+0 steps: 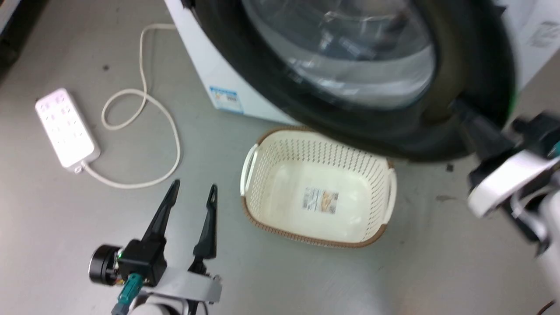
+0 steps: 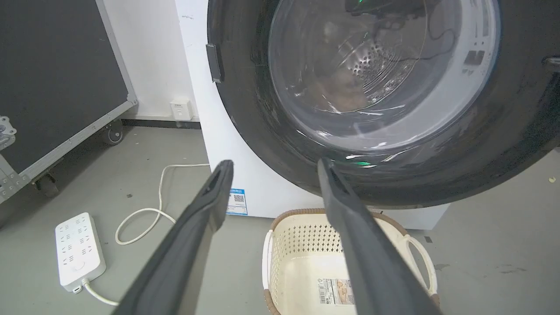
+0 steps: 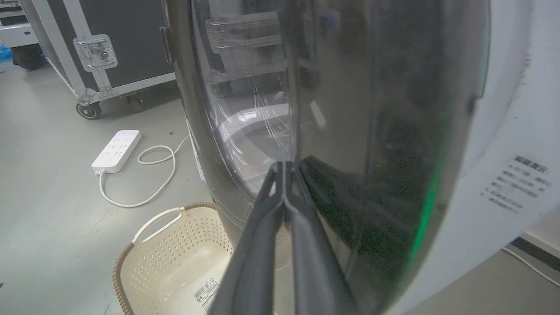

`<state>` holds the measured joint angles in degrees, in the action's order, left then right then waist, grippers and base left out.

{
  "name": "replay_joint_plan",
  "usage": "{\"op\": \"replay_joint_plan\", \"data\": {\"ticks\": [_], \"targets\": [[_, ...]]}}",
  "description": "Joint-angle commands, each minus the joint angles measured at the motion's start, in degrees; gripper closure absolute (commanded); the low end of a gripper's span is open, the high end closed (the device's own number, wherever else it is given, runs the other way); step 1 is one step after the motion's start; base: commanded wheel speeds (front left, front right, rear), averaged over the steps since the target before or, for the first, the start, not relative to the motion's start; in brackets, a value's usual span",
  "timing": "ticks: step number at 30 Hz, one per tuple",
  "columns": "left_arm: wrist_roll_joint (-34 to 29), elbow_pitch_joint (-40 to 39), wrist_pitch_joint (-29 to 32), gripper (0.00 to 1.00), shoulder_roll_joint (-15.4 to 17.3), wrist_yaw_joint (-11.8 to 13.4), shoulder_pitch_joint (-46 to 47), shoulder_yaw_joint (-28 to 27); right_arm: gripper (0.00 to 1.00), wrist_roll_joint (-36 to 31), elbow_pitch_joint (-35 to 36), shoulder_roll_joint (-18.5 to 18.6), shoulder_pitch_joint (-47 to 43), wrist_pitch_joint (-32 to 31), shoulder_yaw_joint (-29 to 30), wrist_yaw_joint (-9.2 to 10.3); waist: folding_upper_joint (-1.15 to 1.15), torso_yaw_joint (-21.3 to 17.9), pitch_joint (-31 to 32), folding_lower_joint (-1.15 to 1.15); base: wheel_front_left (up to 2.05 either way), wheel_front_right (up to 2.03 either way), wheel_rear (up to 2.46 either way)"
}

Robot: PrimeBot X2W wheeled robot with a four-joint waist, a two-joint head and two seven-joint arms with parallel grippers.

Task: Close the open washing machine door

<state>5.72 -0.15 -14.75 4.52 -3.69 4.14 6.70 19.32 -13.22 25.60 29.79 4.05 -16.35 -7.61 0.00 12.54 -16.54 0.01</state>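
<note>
Where the grey floor lies nearest the robot, the left pincer is held above it, its two dark fingers spread apart and nothing gripped between them. Just beyond, a cream perforated basket with a brown woven rim is set on the floor, and a printed label is stuck to its bottom. To its left a white power strip is laid flat, and its pale cable is looped across the floor towards the washing machine. On the right side, the right pincer is held up at the washing machine door. In the right wrist view its fingers are seen pressed together with nothing held. Their tips are set where the clear glass meets the black rim, though actual contact cannot be made out. The door is seen lying across the white front of the machine and, in the head view, overlapping the basket's far edge. The steel drum is seen through its glass bowl; the door is not latched. A small blue label is stuck low on the white front. Farthest off, a black wheeled case with metal edging is parked by the wall.
</note>
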Motion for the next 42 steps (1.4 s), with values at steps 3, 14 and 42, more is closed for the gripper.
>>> {"op": "replay_joint_plan", "data": {"ticks": [3, 14, 42], "targets": [[-0.1, -0.5, -0.2, 0.0, -0.7, 0.2, 2.1, 0.4, 1.0, 1.7, -2.7, 1.9, 4.8, -0.6, 1.0, 0.12, 0.0, 1.9, -3.4, -0.01, 0.0, 0.0, 0.0], [-0.1, 0.0, -0.2, 0.0, -1.5, 1.5, 5.0, 0.9, 1.0, 2.8, -14.9, 3.4, 20.3, -3.0, 3.6, 0.12, 0.0, 2.6, -7.8, -0.01, 0.0, 0.0, 0.0], [-1.3, 3.0, -0.2, 0.0, -1.0, 0.1, -0.9, -3.0, 0.0, -3.7, -8.9, -2.9, -1.9, 10.1, 6.9, 0.12, 0.0, -6.1, 9.3, -0.01, 0.0, 0.0, 0.0]]}}
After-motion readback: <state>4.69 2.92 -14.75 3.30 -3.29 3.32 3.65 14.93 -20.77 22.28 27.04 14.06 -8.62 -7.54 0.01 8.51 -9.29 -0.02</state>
